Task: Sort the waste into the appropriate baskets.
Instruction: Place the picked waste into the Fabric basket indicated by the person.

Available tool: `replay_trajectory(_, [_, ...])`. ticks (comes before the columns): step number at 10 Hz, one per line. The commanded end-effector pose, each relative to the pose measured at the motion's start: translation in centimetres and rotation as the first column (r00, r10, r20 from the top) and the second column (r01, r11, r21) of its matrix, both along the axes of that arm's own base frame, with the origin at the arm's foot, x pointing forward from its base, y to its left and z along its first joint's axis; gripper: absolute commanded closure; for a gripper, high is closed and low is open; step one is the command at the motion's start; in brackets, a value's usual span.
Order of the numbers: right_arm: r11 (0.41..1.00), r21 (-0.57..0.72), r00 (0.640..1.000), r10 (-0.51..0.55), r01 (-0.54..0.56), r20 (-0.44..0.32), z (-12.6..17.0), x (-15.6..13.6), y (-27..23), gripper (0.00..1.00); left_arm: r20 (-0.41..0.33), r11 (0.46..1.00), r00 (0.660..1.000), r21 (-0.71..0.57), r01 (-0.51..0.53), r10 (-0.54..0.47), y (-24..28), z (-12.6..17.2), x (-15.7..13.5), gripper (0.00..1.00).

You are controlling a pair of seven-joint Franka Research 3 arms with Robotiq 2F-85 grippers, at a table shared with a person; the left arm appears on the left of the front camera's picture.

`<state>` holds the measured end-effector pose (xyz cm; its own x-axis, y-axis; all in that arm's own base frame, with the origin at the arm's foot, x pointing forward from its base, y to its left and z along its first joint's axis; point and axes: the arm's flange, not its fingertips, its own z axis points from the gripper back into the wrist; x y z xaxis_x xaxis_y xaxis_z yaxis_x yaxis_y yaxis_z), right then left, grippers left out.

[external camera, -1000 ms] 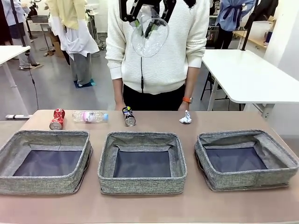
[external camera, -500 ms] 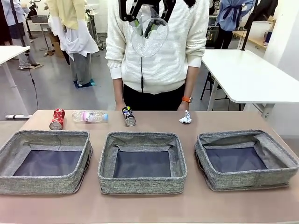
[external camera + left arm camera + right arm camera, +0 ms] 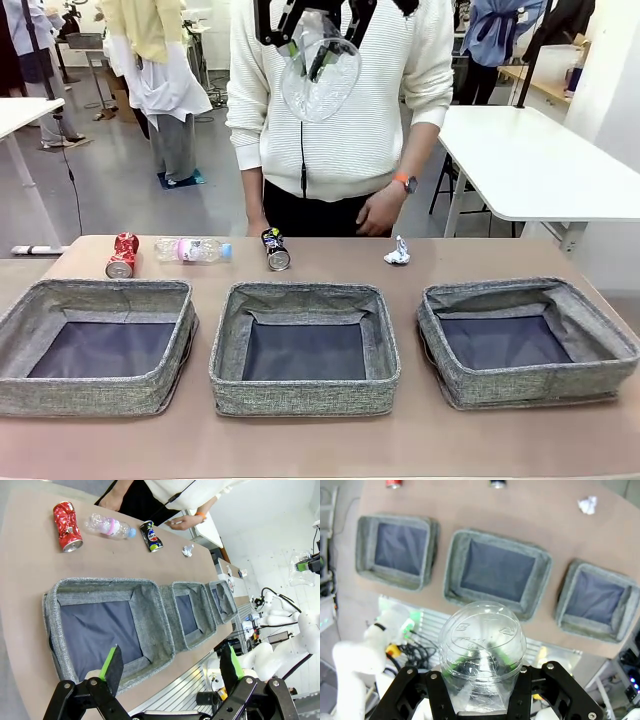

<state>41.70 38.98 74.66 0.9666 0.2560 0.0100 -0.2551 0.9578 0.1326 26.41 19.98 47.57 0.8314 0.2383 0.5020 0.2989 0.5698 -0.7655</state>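
High above the table, my right gripper [image 3: 315,48] is shut on crumpled clear plastic [image 3: 320,85], a domed piece [image 3: 482,640] that covers its fingers in the right wrist view. Along the far edge lie a crushed red can [image 3: 122,255], a clear bottle [image 3: 192,249] with a pink label, a dark printed can [image 3: 275,249] and a white paper wad [image 3: 397,253]. In front of them stand three grey woven baskets: left [image 3: 100,290], middle [image 3: 300,292] and right [image 3: 520,290], each with nothing inside. My left gripper [image 3: 171,662] hangs open short of the left basket [image 3: 100,582], on my side.
A person in a white sweater stands at the far side, one hand [image 3: 380,210] raised just above the table near the paper wad. A white table [image 3: 540,160] stands behind on the right. Bare tabletop [image 3: 320,445] runs along the near edge.
The person's hand with the orange wristband has lifted off the table beside the paper wad and moved inward. Both grippers and all the waste are as before.
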Motion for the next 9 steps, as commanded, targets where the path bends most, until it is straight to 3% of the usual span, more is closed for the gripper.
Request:
replay_trajectory(1, [1.0, 0.0, 1.0, 0.01, -0.01, -0.002, 0.31, -0.28, -0.08, 0.84, 0.028, 1.0, 1.0, -0.011, 0.005, -0.005, -0.03, 0.15, 0.1, 0.0])
replay_trajectory(9, [1.0, 0.0, 1.0, 0.01, -0.01, -0.002, 0.31, -0.28, -0.08, 0.84, 0.028, 1.0, 1.0, -0.011, 0.005, -0.005, -0.03, 0.15, 0.1, 0.0])
